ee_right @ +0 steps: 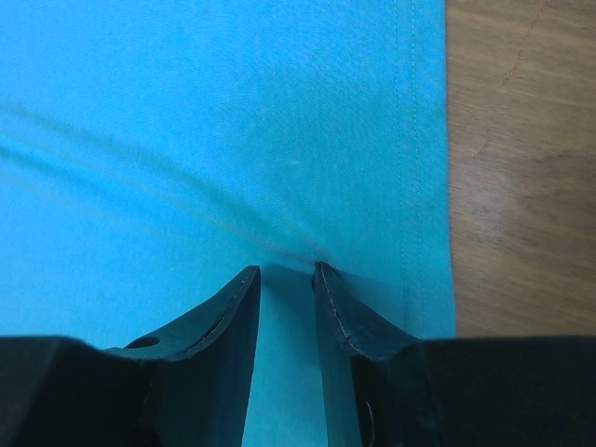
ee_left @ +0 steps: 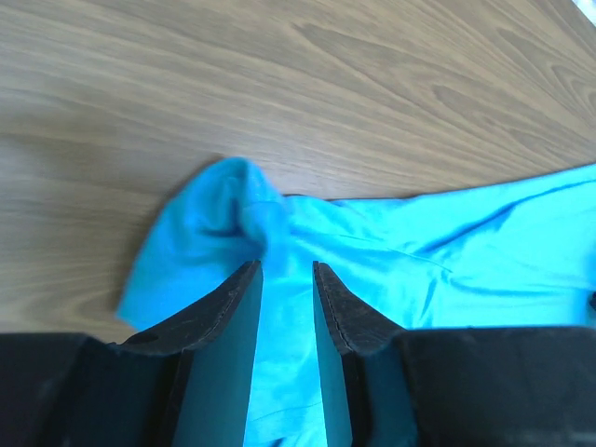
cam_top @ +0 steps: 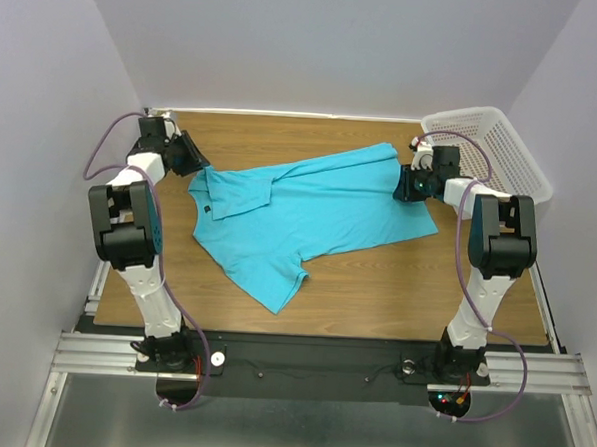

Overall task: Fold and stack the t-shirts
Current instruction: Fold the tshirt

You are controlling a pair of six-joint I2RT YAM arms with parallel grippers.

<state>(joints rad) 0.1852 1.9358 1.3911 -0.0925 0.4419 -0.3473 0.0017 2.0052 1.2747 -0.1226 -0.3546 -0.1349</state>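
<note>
Shirt: plain turquoise-blue short-sleeved cotton t-shirt (cam_top: pixel 319 210) spread on brown wooden bench (cam_top: pixel 395 289), bare wood along its near edge.
Left claw (ee_left: pixel 287 265): narrowly parted over bunched sleeve.
Right claw (ee_right: pixel 286 268): tips beside hem edge; grip unclear.

No legible txt; t-shirt (cam_top: pixel 309 209) neck label (cam_top: pixel 208 211) too small.

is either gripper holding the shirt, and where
Neither seems to: left gripper stands open over a bunched corner of the t-shirt, right gripper open by its hem.

Bright, even, diffuse light, soft faint shadows, all three views fairly sharp.
</note>
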